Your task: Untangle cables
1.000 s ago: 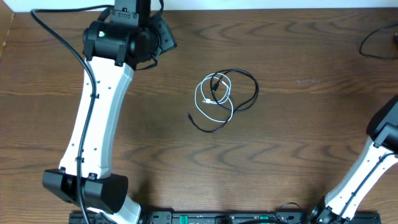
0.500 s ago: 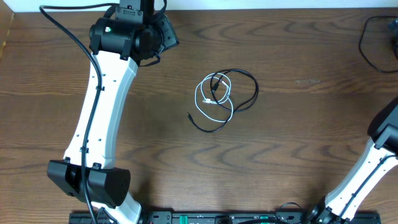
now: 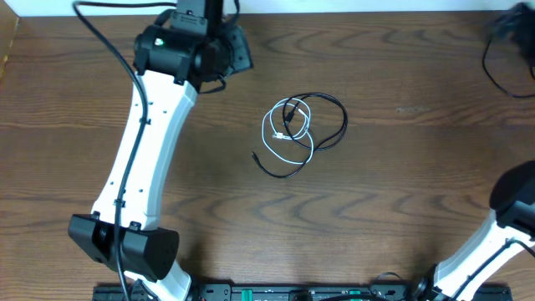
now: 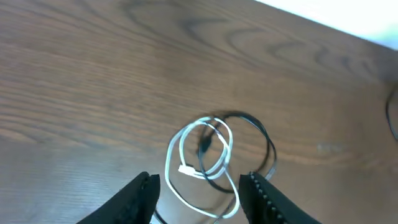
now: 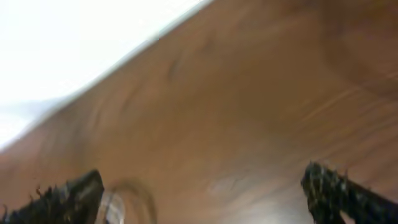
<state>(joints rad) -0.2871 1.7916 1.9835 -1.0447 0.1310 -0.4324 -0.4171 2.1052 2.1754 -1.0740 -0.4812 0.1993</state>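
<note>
The cables lie looped together mid-table. The white cable (image 3: 282,140) forms a small coil. The black cable (image 3: 338,117) makes a wider loop around it, with one end trailing to the lower left. My left gripper (image 3: 240,52) hovers near the table's far edge, up and left of the cables and apart from them. In the left wrist view its jaws (image 4: 199,180) stand open and empty, with the white cable (image 4: 179,152) and black cable (image 4: 266,134) on the wood beyond them. My right gripper (image 5: 202,186) is wide open over bare, blurred wood.
A thicker black wire (image 3: 495,71) curls at the far right corner, with a dark blur above it. The left arm (image 3: 138,167) slants across the table's left side. The right arm's link (image 3: 510,221) rises at the lower right. A white strip borders the table's far edge (image 3: 351,7).
The left wrist has swung right along the far edge, closer to the cables. The right arm's visible link has slid toward the near edge. The cables have not moved.
</note>
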